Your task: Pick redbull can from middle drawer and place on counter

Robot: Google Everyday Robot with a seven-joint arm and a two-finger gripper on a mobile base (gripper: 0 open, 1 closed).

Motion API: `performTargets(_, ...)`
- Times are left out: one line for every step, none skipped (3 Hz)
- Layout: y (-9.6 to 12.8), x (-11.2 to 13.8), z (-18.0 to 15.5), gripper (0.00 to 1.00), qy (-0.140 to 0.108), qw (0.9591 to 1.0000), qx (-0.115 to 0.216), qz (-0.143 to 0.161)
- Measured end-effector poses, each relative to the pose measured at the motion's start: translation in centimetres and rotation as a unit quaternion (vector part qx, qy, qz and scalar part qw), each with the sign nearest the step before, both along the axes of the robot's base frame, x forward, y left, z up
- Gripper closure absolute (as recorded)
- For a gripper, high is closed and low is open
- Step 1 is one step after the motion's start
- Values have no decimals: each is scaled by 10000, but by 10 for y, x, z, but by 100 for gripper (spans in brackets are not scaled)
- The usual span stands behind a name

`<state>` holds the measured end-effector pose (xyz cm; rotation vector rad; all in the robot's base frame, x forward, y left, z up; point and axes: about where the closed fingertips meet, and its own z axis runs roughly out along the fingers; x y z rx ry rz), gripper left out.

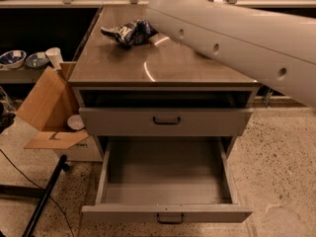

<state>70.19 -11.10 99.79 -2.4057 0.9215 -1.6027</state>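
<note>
Our arm (237,33) spans the table's (123,63) right rear and hides our gripper, so we cannot tell its grip. The can is unseen. The drawer (168,181) below the table lies open and empty. Released unseen, the can might tip and roll off the table.

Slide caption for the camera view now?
White arm crosses over counter, end effector out of view; open drawer empty, snack bag on counter.
</note>
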Motion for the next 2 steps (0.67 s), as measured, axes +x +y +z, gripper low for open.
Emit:
performTargets(-3, 4, -2, 100, -13, 9999, 110, -32)
performTargets(-5, 7, -2, 100, 53, 9998, 168, 36)
